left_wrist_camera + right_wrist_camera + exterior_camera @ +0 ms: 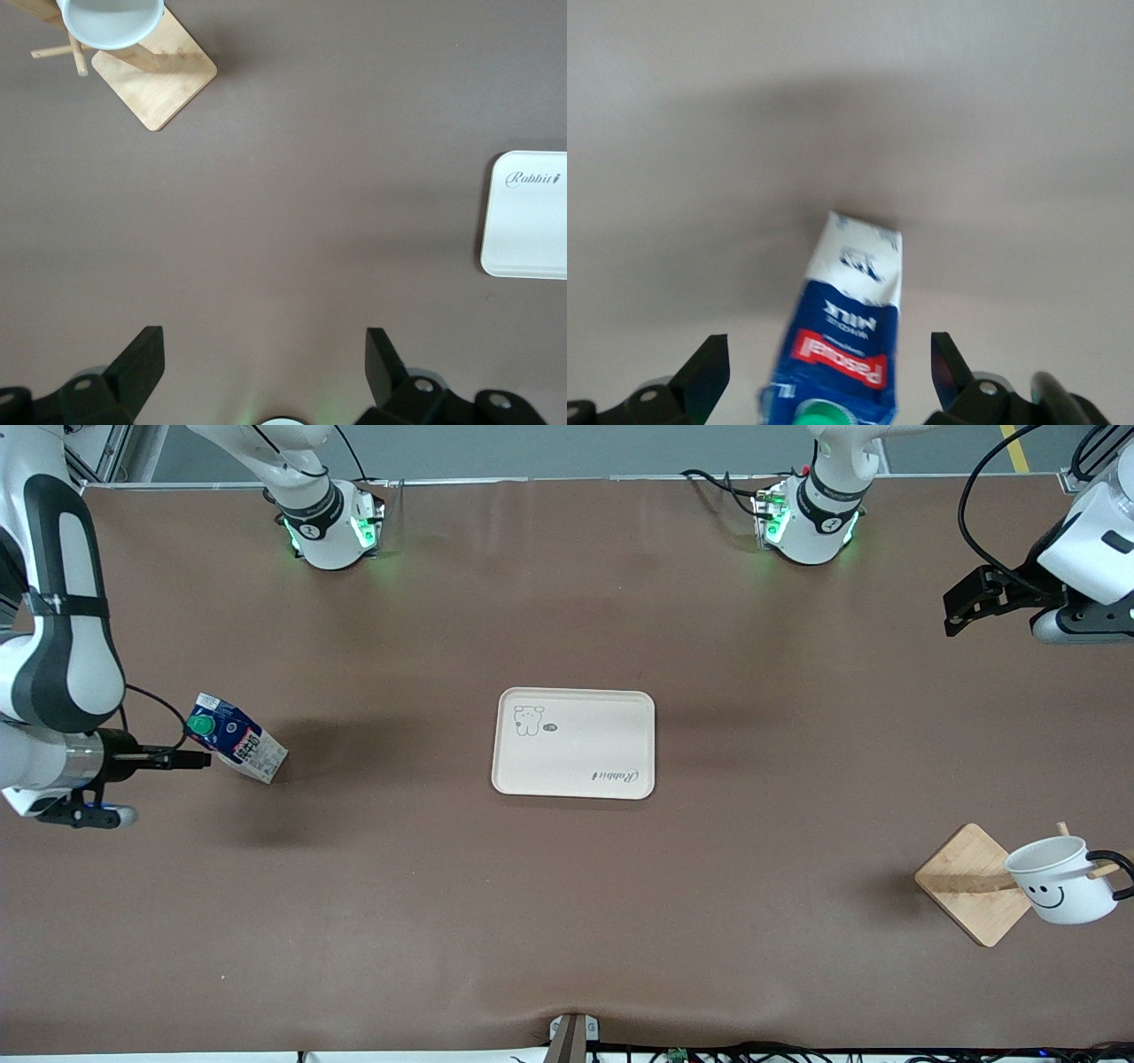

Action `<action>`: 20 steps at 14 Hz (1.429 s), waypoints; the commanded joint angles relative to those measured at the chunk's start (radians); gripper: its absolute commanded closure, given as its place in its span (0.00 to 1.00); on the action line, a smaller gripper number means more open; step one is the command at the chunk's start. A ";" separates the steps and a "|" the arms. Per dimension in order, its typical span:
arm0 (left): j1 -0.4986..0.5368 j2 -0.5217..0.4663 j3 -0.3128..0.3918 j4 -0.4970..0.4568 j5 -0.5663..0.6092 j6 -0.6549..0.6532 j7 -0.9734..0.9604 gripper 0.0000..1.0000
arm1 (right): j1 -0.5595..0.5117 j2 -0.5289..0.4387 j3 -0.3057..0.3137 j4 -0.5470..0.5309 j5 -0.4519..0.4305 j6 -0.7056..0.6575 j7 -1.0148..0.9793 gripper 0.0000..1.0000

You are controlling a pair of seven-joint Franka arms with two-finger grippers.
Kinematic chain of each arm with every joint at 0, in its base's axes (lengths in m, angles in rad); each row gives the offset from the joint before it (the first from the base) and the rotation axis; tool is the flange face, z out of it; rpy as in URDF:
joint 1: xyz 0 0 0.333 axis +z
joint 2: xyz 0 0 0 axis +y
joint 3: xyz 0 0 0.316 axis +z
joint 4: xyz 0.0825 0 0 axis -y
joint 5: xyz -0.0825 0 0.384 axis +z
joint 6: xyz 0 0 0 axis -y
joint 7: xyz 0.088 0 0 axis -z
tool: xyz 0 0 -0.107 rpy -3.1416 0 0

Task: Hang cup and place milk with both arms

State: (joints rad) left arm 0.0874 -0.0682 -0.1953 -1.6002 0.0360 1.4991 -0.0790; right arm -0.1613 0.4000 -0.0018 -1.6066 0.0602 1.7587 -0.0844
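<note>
Right jaws: the right gripper [828,376] stands spread wide, empty, low at the right arm's end of the table [567,921].
Milk: the milk carton [235,738] stands between those jaws in the right wrist view — green cap [824,413] toward the wrist, not yet pinched.
Doing it well: close squarely on the carton's flat sides, below the gable — then carry it to the tray [574,741].
Left jaws: the left gripper [263,367] is wide, empty, waiting over bare table.
Cup: the smiley mug [1061,880] already hangs on the wooden rack [970,881].
</note>
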 commanded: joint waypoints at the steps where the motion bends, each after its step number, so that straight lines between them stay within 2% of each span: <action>1: 0.000 -0.007 0.010 -0.009 -0.011 0.007 -0.001 0.00 | 0.028 0.039 0.006 0.170 0.035 0.010 -0.009 0.00; 4: 0.003 0.005 0.011 0.019 -0.010 0.009 -0.001 0.00 | 0.072 0.046 0.003 0.327 0.014 0.001 -0.011 0.00; 5: 0.003 0.007 0.013 0.025 -0.008 0.007 -0.002 0.00 | 0.080 0.031 0.005 0.350 0.017 -0.028 -0.006 0.00; 7: 0.005 0.007 0.013 0.026 -0.007 0.006 -0.008 0.00 | 0.094 -0.062 0.006 0.349 0.015 -0.117 0.002 0.00; 9: 0.003 0.008 0.014 0.042 0.001 0.003 -0.021 0.00 | 0.094 -0.179 0.003 0.326 0.013 -0.325 0.002 0.00; 12: 0.005 0.008 0.016 0.045 0.004 -0.005 -0.019 0.00 | 0.079 -0.312 -0.003 0.248 0.010 -0.436 0.002 0.00; 14: 0.012 0.002 0.014 0.042 0.007 -0.007 -0.010 0.00 | 0.088 -0.421 0.002 0.132 -0.072 -0.447 0.005 0.00; 15: 0.012 0.004 0.014 0.043 0.007 -0.008 -0.010 0.00 | 0.095 -0.473 0.006 0.050 -0.098 -0.418 0.005 0.00; 17: 0.014 0.005 0.014 0.046 0.007 -0.007 -0.005 0.00 | 0.108 -0.576 0.003 -0.112 -0.092 -0.271 0.005 0.00; 18: 0.014 0.005 0.014 0.046 0.007 -0.007 -0.005 0.00 | 0.105 -0.579 0.000 -0.128 -0.086 -0.254 0.002 0.00; 20: 0.014 0.005 0.016 0.048 0.008 -0.007 -0.005 0.00 | 0.102 -0.563 0.000 -0.092 -0.085 -0.257 -0.001 0.00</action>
State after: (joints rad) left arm 0.0993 -0.0643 -0.1806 -1.5714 0.0361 1.5060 -0.0856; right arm -0.0610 -0.1322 -0.0003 -1.6708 -0.0094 1.4803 -0.0867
